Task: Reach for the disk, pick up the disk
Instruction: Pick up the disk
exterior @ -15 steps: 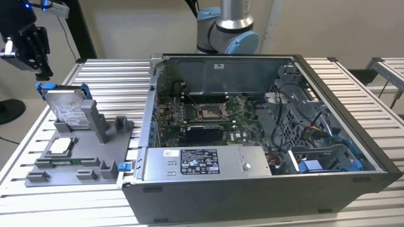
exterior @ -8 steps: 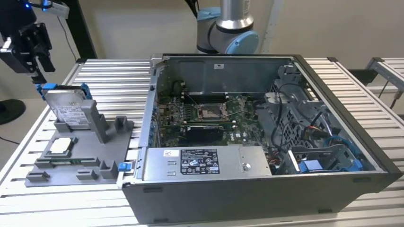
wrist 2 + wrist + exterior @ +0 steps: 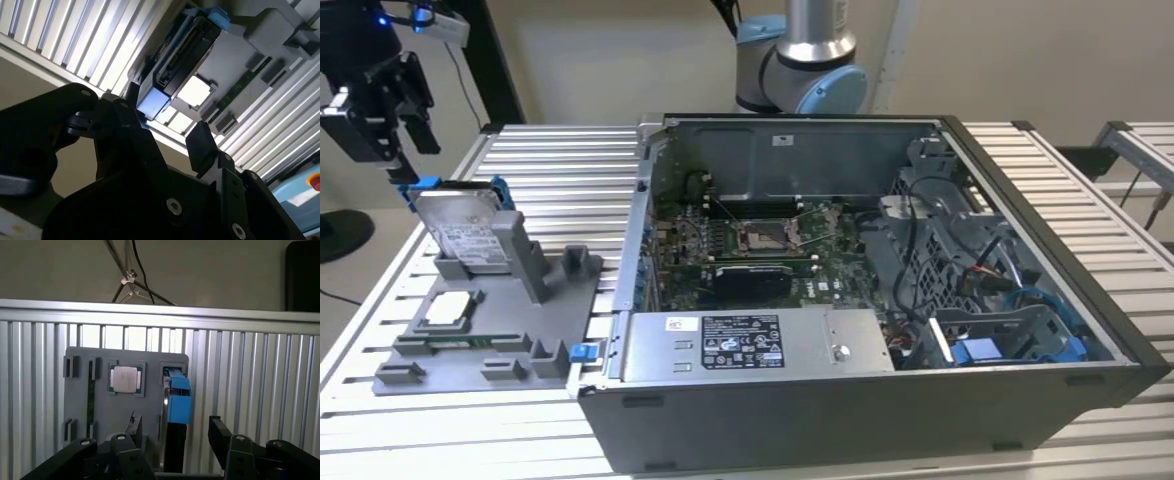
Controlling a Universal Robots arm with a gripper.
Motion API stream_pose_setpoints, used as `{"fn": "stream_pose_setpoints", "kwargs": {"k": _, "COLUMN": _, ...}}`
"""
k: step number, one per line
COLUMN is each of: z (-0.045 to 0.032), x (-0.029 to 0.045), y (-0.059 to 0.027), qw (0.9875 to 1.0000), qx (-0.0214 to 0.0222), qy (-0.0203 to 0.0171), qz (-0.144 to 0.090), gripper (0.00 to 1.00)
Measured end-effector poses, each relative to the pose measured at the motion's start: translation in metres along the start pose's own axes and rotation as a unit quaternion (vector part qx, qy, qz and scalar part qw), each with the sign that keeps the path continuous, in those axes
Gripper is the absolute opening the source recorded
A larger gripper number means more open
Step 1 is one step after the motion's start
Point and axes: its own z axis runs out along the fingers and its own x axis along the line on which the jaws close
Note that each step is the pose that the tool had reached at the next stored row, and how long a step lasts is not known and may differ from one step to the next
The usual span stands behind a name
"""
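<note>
Your pincer [image 3: 398,150] stands wide and grips nothing. In the first wrist view its two black fingers [image 3: 218,432] flank the top edge of the disk [image 3: 170,440], with a gap showing on each side. The second wrist view shows one finger [image 3: 134,107] close beside the disk's blue rail [image 3: 152,102], but you cannot tell whether they touch.

In the exterior view, the disk [image 3: 464,228] stands upright on its edge in a slot of the grey holder [image 3: 467,350]. Its label faces the camera and a blue rail runs along its top. The pincer hangs just above it, at about eleven o'clock from it.

At six o'clock from the disk, a small square chip [image 3: 450,307] lies flat in the same holder. At three o'clock from the holder, just beside it, the open computer case [image 3: 854,420] lies on the slatted table [image 3: 1067,180]. A grey metal box [image 3: 854,340] with a label sits along the case's near side. The arm's base [image 3: 801,60] rises at twelve o'clock from the case.
</note>
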Motion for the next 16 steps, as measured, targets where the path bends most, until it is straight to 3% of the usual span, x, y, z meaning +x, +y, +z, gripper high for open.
{"fn": "stream_pose_setpoints", "kwargs": {"k": 16, "z": 0.0268, "x": 0.0002, "y": -0.0002, "qw": 1.0000, "qx": -0.0008, "qy": 0.0000, "qz": 0.000, "gripper": 1.00}}
